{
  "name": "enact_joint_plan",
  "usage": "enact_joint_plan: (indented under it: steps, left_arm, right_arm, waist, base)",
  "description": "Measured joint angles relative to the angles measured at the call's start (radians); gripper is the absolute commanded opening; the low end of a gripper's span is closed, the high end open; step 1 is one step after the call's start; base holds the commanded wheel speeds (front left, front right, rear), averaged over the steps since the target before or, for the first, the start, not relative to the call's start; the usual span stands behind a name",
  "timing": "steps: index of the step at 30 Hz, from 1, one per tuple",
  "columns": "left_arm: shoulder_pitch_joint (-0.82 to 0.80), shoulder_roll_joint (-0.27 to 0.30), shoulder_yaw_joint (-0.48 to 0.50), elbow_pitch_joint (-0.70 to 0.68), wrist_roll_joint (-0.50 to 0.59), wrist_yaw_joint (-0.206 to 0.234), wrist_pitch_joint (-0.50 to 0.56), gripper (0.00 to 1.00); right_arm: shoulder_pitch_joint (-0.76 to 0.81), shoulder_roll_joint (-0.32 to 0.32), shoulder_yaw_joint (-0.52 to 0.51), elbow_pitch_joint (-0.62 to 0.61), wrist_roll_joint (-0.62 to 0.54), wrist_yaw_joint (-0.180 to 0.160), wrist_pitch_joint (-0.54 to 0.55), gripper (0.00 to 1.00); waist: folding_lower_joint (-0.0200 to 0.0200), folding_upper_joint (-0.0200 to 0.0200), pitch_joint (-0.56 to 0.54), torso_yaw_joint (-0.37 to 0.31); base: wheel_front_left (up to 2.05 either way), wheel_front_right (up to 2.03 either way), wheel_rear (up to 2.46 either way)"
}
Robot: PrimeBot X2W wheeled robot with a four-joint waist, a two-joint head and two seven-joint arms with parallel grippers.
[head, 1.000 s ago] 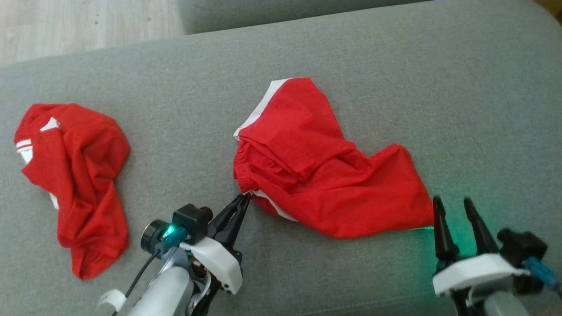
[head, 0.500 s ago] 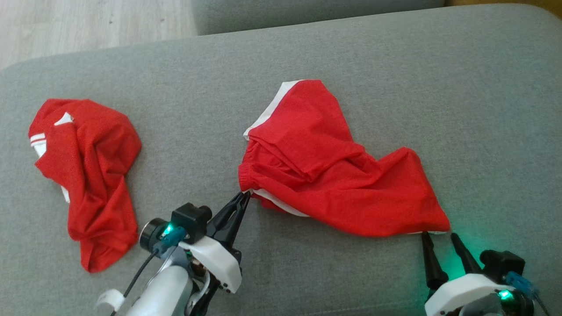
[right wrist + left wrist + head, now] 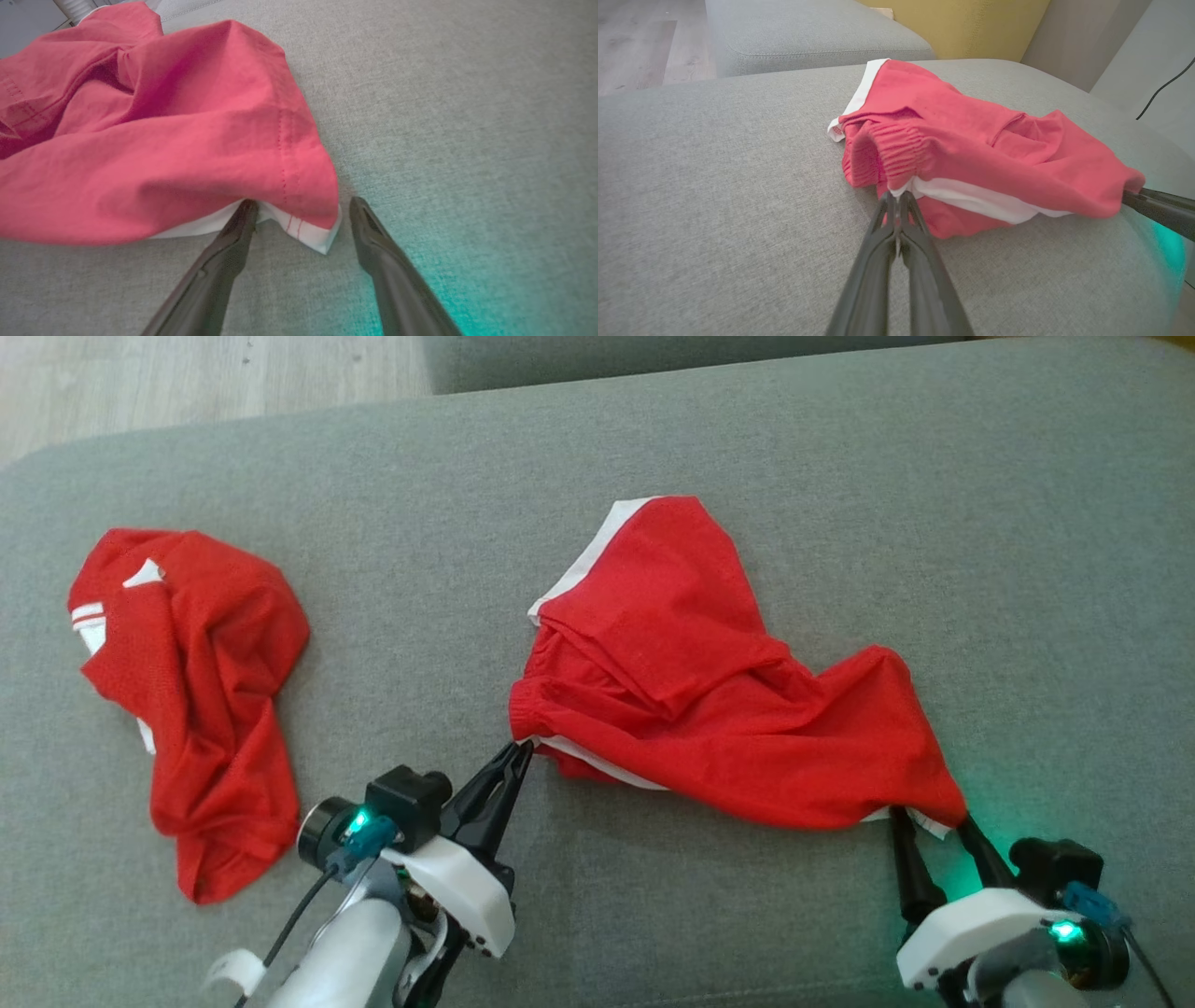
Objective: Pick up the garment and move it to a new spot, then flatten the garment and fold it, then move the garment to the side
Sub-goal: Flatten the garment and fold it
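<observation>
Fingers [image 3: 873, 252] of left gripper [image 3: 896, 198] are clamped on the shorts [image 3: 691, 709] at 8 o'clock; right gripper [image 3: 302, 205] is spread open round their 4 o'clock corner.

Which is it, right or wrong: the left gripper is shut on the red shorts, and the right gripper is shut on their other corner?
Partly wrong. The left gripper is shut on the red shorts, but the right gripper is open: in the right wrist view its fingers stand apart around that corner.

Red garment [image 3: 163, 140] on grey sofa [image 3: 444, 93], spread fingers [image 3: 219, 266] straddling its white-edged corner
</observation>
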State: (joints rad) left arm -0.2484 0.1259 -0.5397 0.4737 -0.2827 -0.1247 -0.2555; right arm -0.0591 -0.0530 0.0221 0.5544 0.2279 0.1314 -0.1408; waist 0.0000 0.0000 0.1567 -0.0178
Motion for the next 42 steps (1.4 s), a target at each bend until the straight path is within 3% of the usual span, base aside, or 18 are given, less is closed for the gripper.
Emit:
enact_joint_plan:
  steps: [1, 2, 11, 19, 28, 32, 36, 42]
  left_arm:
    - [0.0, 0.0, 0.0, 0.0, 0.0, 0.0, 0.0, 0.0]
    - [-0.001, 0.0, 0.0, 0.0, 0.0, 0.0, 0.0, 0.0]
    - [-0.003, 0.01, 0.006, 0.024, 0.002, 0.0, 0.0, 0.0]
    - [-0.051, 0.069, -0.027, 0.011, -0.03, 0.0, 0.019, 0.0]
    - [-0.265, 0.166, -0.042, -0.123, -0.128, -0.007, 0.131, 0.0]
    - [-0.405, 0.174, 0.006, -0.152, -0.144, -0.003, 0.15, 0.0]
    - [-0.517, 0.175, 0.051, -0.167, -0.144, 0.033, 0.154, 0.0]
    - [-0.525, 0.176, 0.072, -0.196, -0.164, 0.056, 0.168, 0.0]
  right_arm:
    - [-0.002, 0.0, 0.001, 0.003, 0.002, 0.0, 0.001, 0.42]
    - [-0.006, 0.0, 0.001, 0.005, 0.002, 0.0, 0.001, 0.0]
    - [-0.014, -0.001, 0.047, -0.011, 0.074, 0.0, 0.019, 0.0]
    - [-0.03, -0.066, 0.119, -0.183, 0.211, 0.0, 0.102, 0.0]
    - [-0.291, -0.165, 0.137, -0.393, 0.286, 0.0, 0.267, 0.0]
    - [-0.443, -0.188, 0.128, -0.427, 0.281, 0.0, 0.31, 0.0]
    - [-0.551, -0.187, 0.105, -0.47, 0.244, 0.0, 0.309, 0.0]
    - [-0.535, -0.161, 0.062, -0.544, 0.199, 0.0, 0.367, 0.0]
  waist:
    - [0.0, 0.0, 0.001, 0.001]
    - [0.0, 0.0, 0.002, 0.002]
    - [0.0, 0.0, -0.01, 0.006]
    - [0.0, 0.0, -0.048, 0.002]
    - [0.0, 0.0, -0.109, -0.01]
    - [0.0, 0.0, -0.137, -0.019]
    - [0.0, 0.0, -0.161, -0.027]
    - [0.0, 0.0, -0.18, -0.031]
  base:
    - [0.0, 0.0, 0.0]
    - [0.0, 0.0, 0.0]
    - [0.0, 0.0, 0.0]
    - [0.0, 0.0, 0.0]
    - [0.0, 0.0, 0.0]
    - [0.0, 0.0, 0.0]
    - [0.0, 0.0, 0.0]
    - [0.0, 0.0, 0.0]
